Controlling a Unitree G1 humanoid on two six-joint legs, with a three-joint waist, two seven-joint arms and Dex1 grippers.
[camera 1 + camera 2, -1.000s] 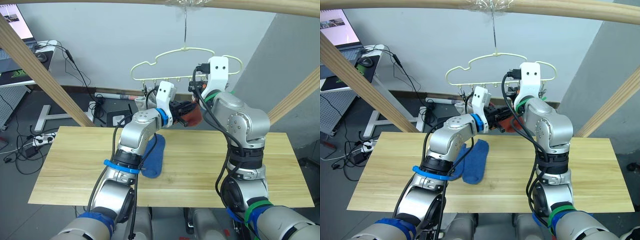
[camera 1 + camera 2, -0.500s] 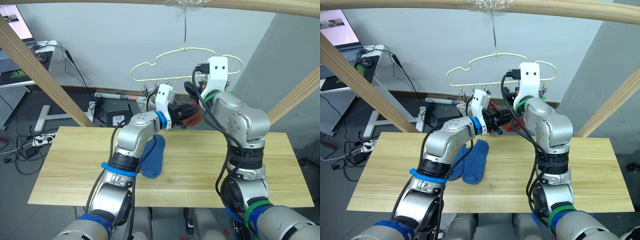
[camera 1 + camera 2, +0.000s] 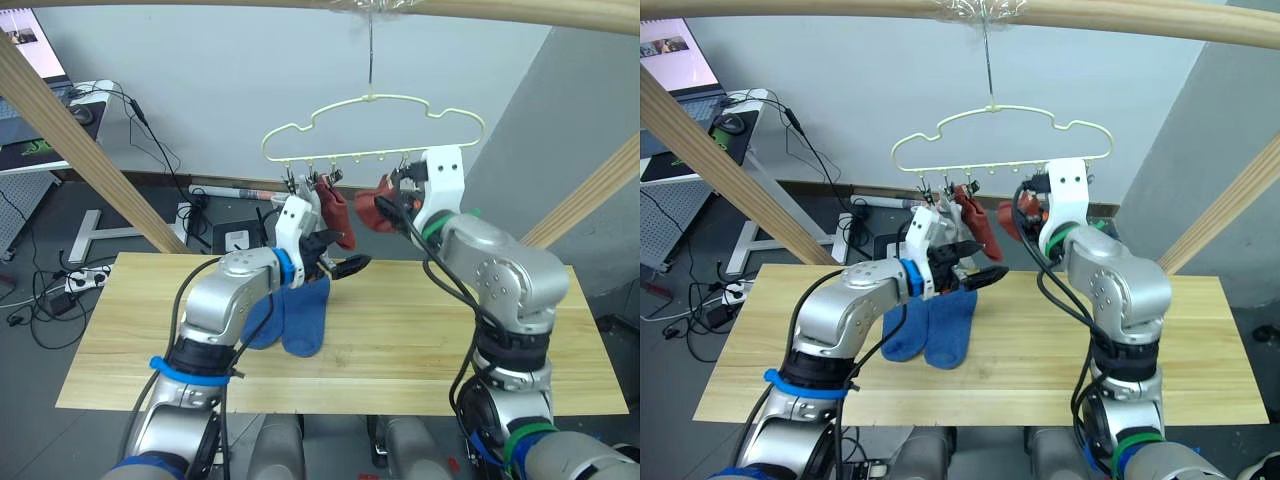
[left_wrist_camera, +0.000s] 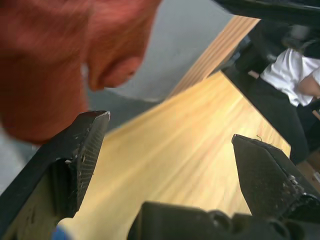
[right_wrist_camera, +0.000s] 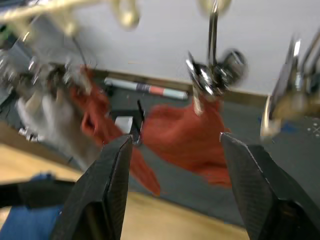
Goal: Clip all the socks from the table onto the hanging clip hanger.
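Both hands have let go and spread wide; right wrist view shows rust socks clipped.

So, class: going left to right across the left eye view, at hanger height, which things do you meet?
left gripper → first rust-red sock → second rust-red sock → right gripper

no lettering, label, brand or number can be read anywhere here; the laptop screen in the far corner glows, but its content stays illegible.
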